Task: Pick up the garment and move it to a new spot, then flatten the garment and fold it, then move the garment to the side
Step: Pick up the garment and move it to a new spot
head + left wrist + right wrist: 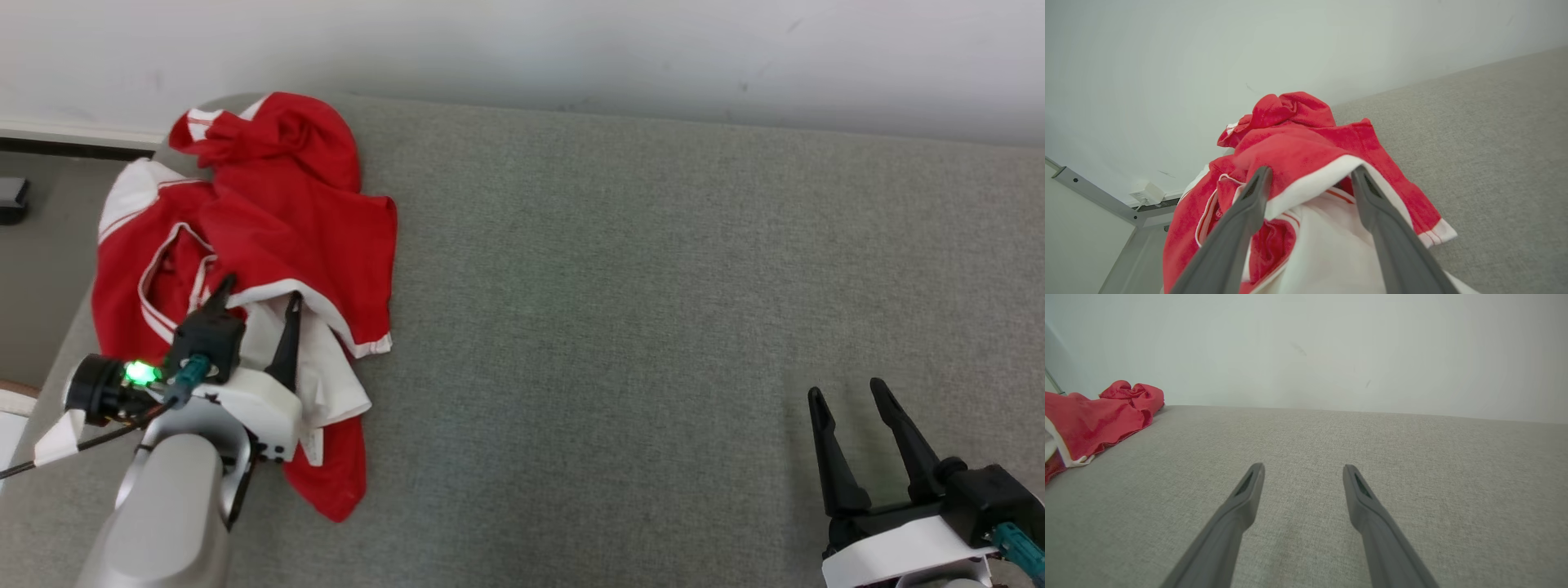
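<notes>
A crumpled red and white garment [277, 212] lies at the far left of the grey fabric surface [653, 310], near the wall. My left gripper [260, 292] hovers over its near part, jaws open, the two fingers straddling a white-trimmed red fold. In the left wrist view that white hem of the garment [1310, 188] runs between the spread fingers of the left gripper [1310, 173]. My right gripper [847, 392] is open at the lower right, well away from the cloth, above bare fabric. The right wrist view has the open right gripper [1303, 468] in the middle and the garment [1098, 416] far off at left.
A pale wall [571, 49] borders the far edge of the surface. To the left, the surface ends at a rounded edge [73, 327] with floor and a small dark object [12, 200] beyond. A white plug [1147, 192] sits low on the wall.
</notes>
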{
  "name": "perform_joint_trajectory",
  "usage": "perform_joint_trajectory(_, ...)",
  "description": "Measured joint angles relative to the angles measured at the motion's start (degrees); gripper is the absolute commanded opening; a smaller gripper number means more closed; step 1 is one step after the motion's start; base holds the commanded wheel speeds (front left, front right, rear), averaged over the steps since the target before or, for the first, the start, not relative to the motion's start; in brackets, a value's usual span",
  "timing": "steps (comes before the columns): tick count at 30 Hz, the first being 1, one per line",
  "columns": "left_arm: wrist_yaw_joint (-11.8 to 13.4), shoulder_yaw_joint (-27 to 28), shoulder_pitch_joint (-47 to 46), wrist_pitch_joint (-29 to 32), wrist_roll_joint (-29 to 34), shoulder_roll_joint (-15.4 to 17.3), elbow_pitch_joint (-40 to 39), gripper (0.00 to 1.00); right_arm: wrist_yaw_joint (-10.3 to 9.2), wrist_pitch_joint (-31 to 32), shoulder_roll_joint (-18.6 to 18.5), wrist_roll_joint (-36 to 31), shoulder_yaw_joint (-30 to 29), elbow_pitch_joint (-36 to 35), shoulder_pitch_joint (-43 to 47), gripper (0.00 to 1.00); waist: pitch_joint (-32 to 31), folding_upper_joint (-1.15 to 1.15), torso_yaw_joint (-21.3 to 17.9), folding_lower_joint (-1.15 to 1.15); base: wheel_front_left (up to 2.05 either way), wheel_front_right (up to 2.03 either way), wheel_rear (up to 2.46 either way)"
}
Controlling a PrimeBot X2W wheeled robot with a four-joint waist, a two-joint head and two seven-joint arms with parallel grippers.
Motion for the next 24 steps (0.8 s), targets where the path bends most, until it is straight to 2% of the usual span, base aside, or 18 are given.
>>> perform_joint_trajectory(5,1.7,0.0,-3.0,0.3,0.9,0.9,3.8,1.0,0.0,0.0,0.1,0.2,-0.3,-0.3,-0.7,1.0,2.0,0.0,-1.7,0.0,0.0,0.0,0.0)
perform_joint_trajectory(16,2.8,-0.8,-8.1,-0.5,0.9,2.0,6.5,1.0,0.0,0.0,0.3,0.3,0.2,-0.6,-2.4,1.0,3.9,0.0,-2.7,0.0,0.0,0.0,0.0)
perform_joint_trajectory(17,2.8,-0.9,-8.5,-0.6,0.9,2.0,6.9,0.82,0.0,0.0,0.3,0.3,0.3,-0.6,-2.6,1.0,4.1,0.0,-2.7,0.0,0.0,0.0,0.0)
perform_joint_trajectory(18,2.8,-0.9,-9.0,-0.7,0.9,2.1,7.4,0.45,0.0,0.0,0.3,0.4,0.4,-0.6,-3.0,1.0,4.2,0.0,-2.8,0.0,0.0,0.0,0.0)
perform_joint_trajectory(19,2.8,-0.9,-9.3,-0.7,0.9,2.2,8.1,0.15,0.0,0.0,0.3,0.5,0.5,-0.6,-3.1,1.0,4.4,0.0,-3.0,0.0,0.0,0.0,0.0)
perform_joint_trajectory(20,2.8,-0.9,-9.7,-0.6,0.9,2.4,8.7,0.0,0.0,0.0,0.3,0.5,0.7,-0.6,-3.1,1.0,4.5,0.0,-3.1,0.0,0.0,0.0,0.0)
perform_joint_trajectory(24,2.8,-1.0,-10.6,-0.6,0.6,2.5,10.4,0.0,0.0,0.0,0.5,0.7,1.0,-0.4,-3.1,1.0,4.4,0.0,-3.7,0.0,0.0,0.0,0.0)
